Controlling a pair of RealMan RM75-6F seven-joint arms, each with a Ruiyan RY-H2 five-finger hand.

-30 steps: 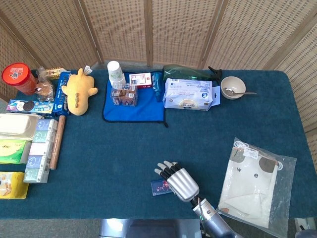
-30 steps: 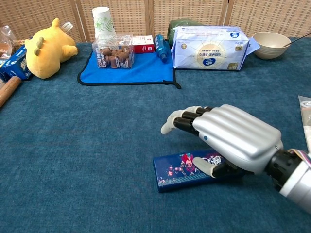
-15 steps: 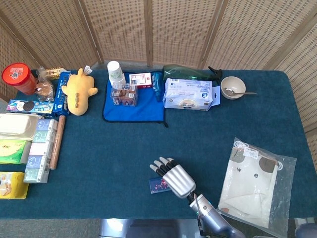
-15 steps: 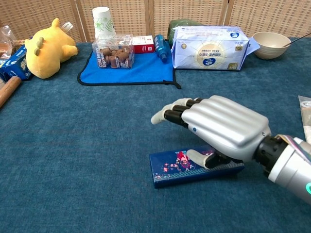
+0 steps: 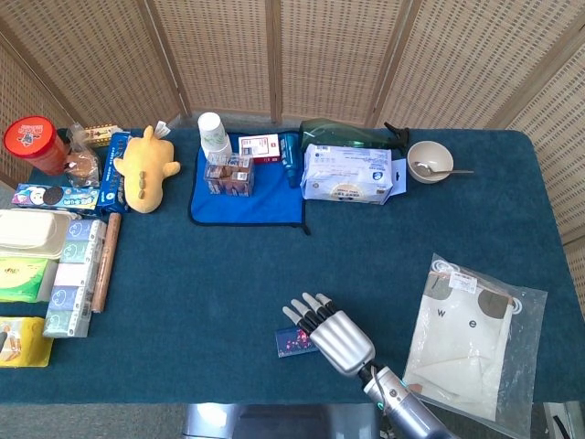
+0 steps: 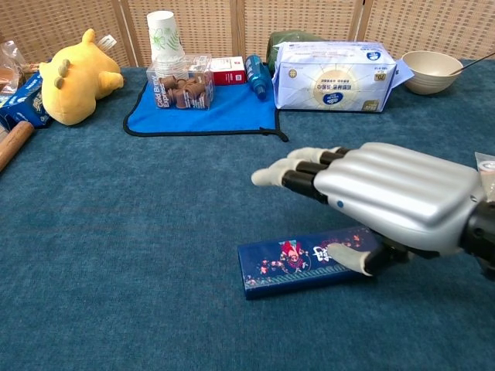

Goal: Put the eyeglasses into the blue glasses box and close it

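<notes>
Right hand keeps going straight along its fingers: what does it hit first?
Likely nothing close: the right hand points up-left over bare table, above the glasses box. Further on that line, roughly the blue cloth or plush; depth unclear.

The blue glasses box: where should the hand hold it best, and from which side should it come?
Probably across the two long edges of the blue box, coming from above. It lies flat and closed on the table, low and narrow, so a hand can likely span its width but not its length. The right hand is already over its right end, thumb at the near edge, so gripping there seems simplest.
</notes>
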